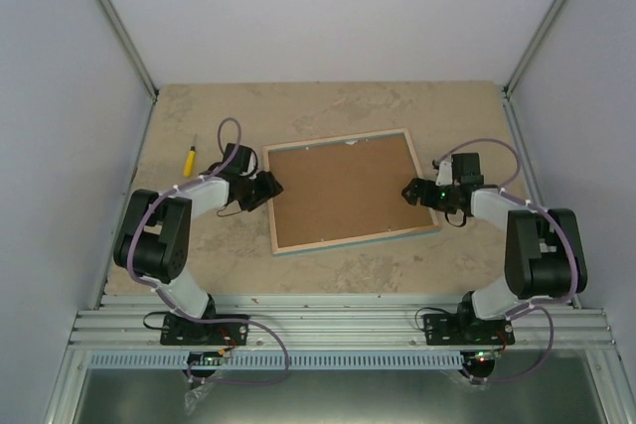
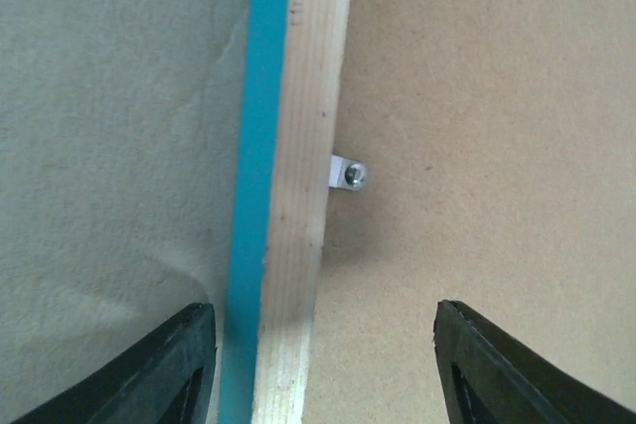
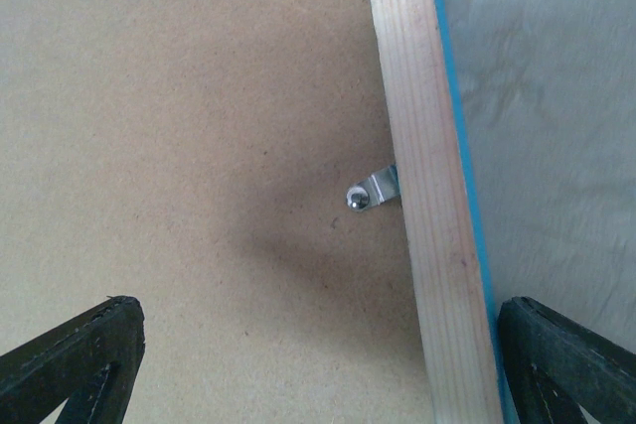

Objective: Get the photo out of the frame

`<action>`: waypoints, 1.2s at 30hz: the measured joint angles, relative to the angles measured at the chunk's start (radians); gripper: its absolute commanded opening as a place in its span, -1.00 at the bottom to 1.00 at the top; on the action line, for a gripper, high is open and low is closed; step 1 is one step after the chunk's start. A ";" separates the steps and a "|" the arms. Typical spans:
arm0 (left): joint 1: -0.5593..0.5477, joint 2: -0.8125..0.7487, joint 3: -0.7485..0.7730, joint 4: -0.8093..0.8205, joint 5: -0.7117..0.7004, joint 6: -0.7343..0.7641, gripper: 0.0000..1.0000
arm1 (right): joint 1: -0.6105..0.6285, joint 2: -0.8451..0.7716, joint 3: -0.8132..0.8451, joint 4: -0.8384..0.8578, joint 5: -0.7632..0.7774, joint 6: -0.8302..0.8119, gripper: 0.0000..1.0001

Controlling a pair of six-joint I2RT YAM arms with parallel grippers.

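Observation:
The frame (image 1: pixel 343 191) lies face down in the middle of the table, brown backing board up, edged in pale wood with a thin turquoise rim. The photo is hidden under the board. My left gripper (image 1: pixel 270 186) hangs over the frame's left rail (image 2: pixel 298 245), open, one finger over the table and the other over the board (image 2: pixel 497 146). My right gripper (image 1: pixel 409 191) is open wide across the right rail (image 3: pixel 427 245). A small metal tab (image 2: pixel 350 175) lies on the board just ahead of the left gripper (image 2: pixel 323 313). Another tab (image 3: pixel 370 192) shows ahead of the right gripper (image 3: pixel 318 310).
A yellow-handled screwdriver (image 1: pixel 189 158) lies on the table to the left of the frame, behind the left arm. Pale walls close in the table on three sides.

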 measured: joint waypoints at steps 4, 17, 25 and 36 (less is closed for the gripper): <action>-0.003 -0.007 0.010 -0.028 -0.057 0.016 0.40 | 0.003 -0.053 -0.049 -0.003 -0.001 0.021 0.95; 0.016 -0.054 0.061 -0.248 -0.327 0.071 0.67 | 0.006 -0.174 -0.087 -0.074 0.060 0.033 0.95; 0.163 -0.046 0.219 -0.324 -0.414 0.154 0.72 | 0.009 -0.276 -0.087 -0.108 0.106 -0.002 0.95; 0.306 0.221 0.545 -0.399 -0.499 0.326 0.68 | 0.047 -0.363 -0.093 -0.105 0.108 -0.024 0.95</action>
